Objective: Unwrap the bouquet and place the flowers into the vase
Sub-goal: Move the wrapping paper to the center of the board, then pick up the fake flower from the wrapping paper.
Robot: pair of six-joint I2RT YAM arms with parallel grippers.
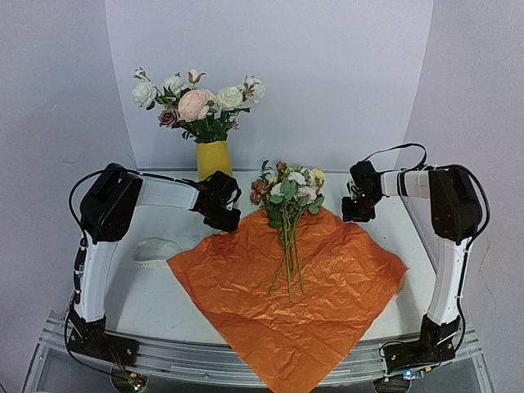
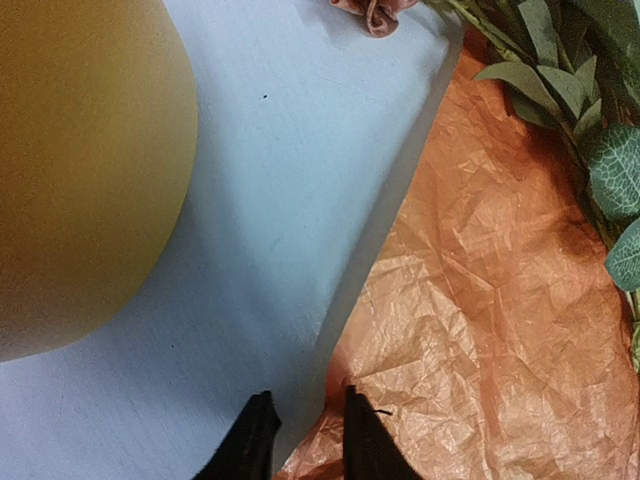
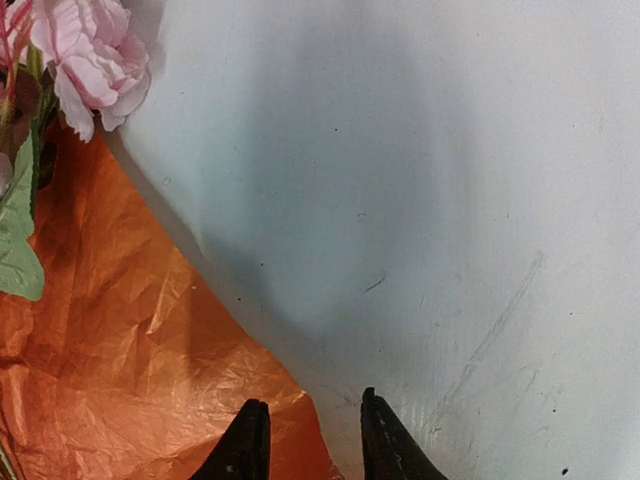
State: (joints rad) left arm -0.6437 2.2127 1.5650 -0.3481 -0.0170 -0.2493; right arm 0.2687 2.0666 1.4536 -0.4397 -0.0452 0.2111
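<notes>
The flowers (image 1: 288, 196) lie on the unfolded orange paper (image 1: 286, 303) mid-table, blooms toward the back. The yellow vase (image 1: 214, 158) behind holds a rose bunch (image 1: 196, 102). The left gripper (image 2: 305, 445) and right gripper (image 3: 312, 440) hover at the paper's upper edges, jaws slightly parted, gripping nothing.

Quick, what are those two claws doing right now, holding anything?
Left gripper: open, holding nothing.
Right gripper: open, holding nothing.
</notes>
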